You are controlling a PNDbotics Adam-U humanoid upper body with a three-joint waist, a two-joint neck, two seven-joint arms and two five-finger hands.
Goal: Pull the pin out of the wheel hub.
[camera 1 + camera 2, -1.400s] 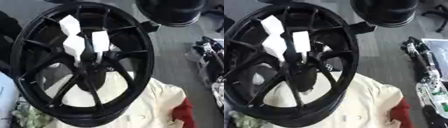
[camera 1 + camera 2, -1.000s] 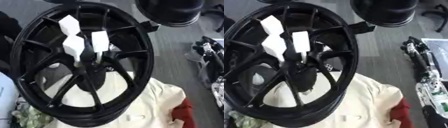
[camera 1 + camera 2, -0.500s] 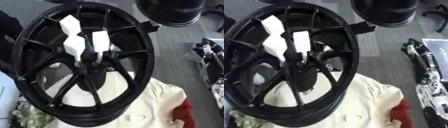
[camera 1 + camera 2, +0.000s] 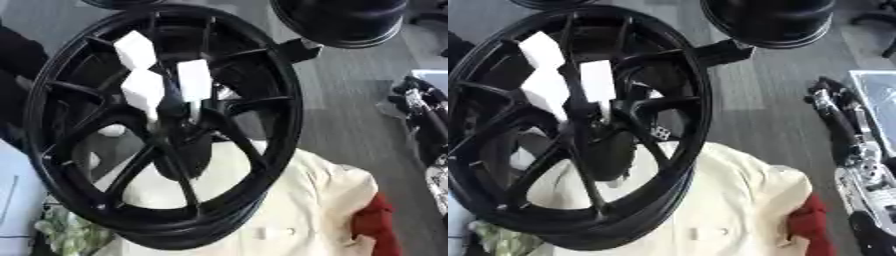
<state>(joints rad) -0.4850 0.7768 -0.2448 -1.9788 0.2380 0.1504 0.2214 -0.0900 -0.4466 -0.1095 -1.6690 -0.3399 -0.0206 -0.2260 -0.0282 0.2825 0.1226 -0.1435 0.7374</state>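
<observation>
The large black spoked alloy wheel hub (image 4: 166,125) stands tilted over a cream cloth (image 4: 289,210), white blocks (image 4: 144,87) by its centre, the pin unidentifiable and neither hand at the wheel, so a blind pull could topple it

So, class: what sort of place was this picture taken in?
Probably a workshop or robotics lab: a black wheel hub stands over a cream cloth, on grey flooring, with mechanical gear at the right edge.

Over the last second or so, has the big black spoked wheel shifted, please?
No. The black spoked wheel keeps its place against the cream cloth beneath it.
</observation>
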